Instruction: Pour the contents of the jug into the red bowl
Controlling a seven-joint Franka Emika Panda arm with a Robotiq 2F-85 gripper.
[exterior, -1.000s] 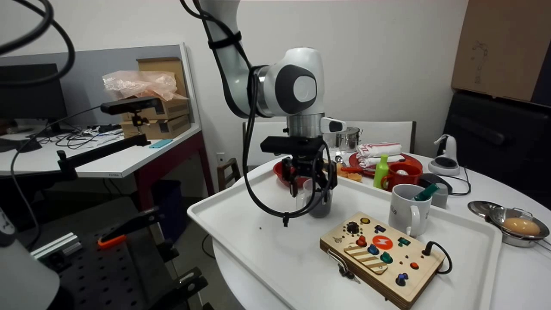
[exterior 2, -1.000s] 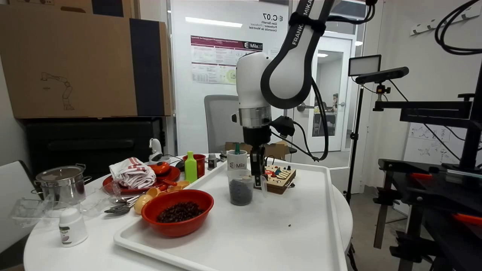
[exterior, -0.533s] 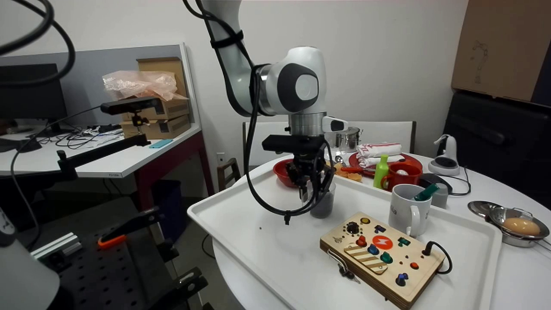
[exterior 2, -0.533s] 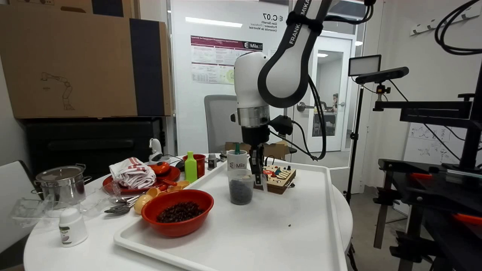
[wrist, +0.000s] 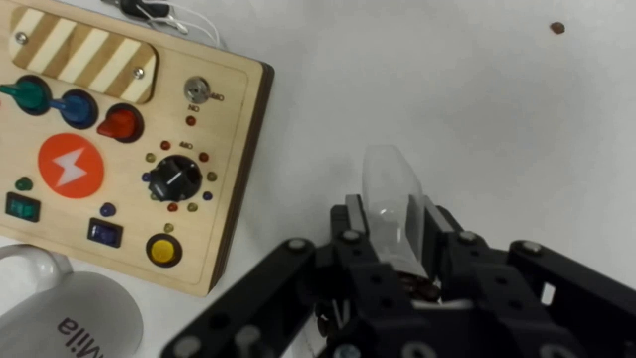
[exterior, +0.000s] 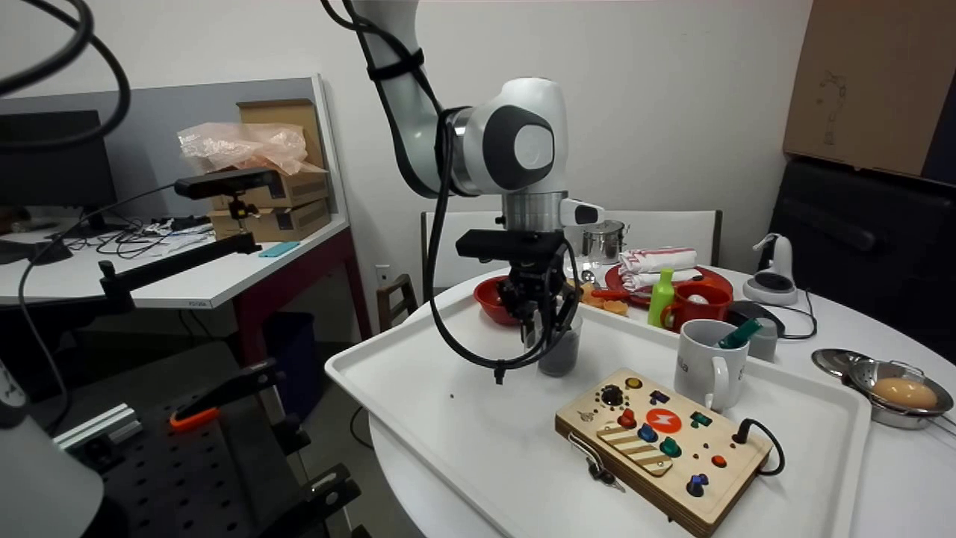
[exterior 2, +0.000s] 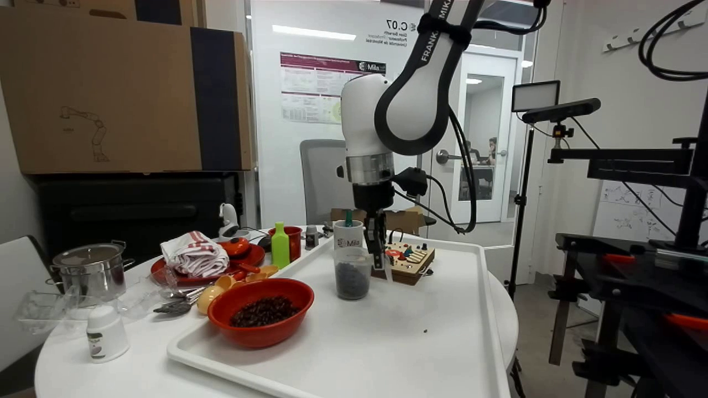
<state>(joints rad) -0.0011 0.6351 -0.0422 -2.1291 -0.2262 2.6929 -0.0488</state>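
The jug (exterior 2: 353, 276) is a clear plastic cup holding dark beans, upright over the white tray (exterior 2: 409, 359). Whether its base touches the tray I cannot tell. My gripper (wrist: 390, 211) is shut on the jug's clear handle (wrist: 387, 174), which stands between both finger pads in the wrist view. In an exterior view the gripper (exterior 2: 379, 264) is beside the jug, on its handle side. The red bowl (exterior 2: 260, 338), with dark beans inside, sits at the tray's corner. In an exterior view the arm partly covers the red bowl (exterior: 493, 302) and cables cross the jug (exterior: 564, 355).
A wooden button box (exterior: 665, 448) lies on the tray near the jug, with a white mug (exterior: 706, 366) behind it. A green bottle (exterior 2: 280, 249), red plate (exterior 2: 257, 257) and metal pot (exterior 2: 91, 273) stand beside the tray. One loose bean (wrist: 557, 28) lies on the tray.
My gripper's fingers have closed on the jug's handle. Gripper and jug have shifted slightly together, toward the red bowl's side in an exterior view, with the arm a little higher.
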